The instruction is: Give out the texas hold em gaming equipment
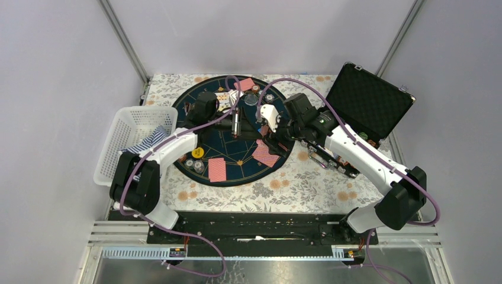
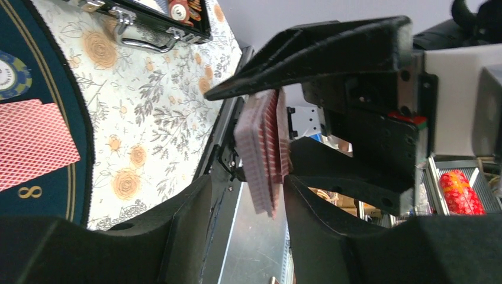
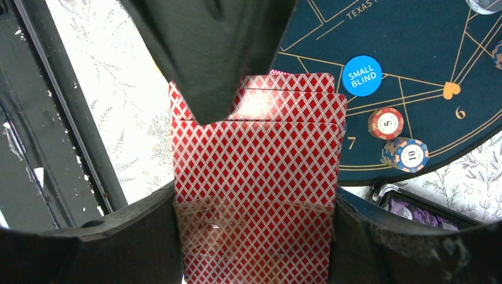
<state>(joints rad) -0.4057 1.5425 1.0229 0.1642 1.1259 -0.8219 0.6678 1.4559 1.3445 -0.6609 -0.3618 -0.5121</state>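
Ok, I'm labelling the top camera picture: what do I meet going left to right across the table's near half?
White basket → yellow button → near red-backed cards → right red-backed cards → open black case.

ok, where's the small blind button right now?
Right wrist view: the small blind button lies flat on the blue mat, right of the card deck, beside the red chip and striped 10 chip.

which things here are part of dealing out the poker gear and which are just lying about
job:
card deck, dealt cards, chips, small blind button, yellow button

lying about:
black case, white basket, striped cloth
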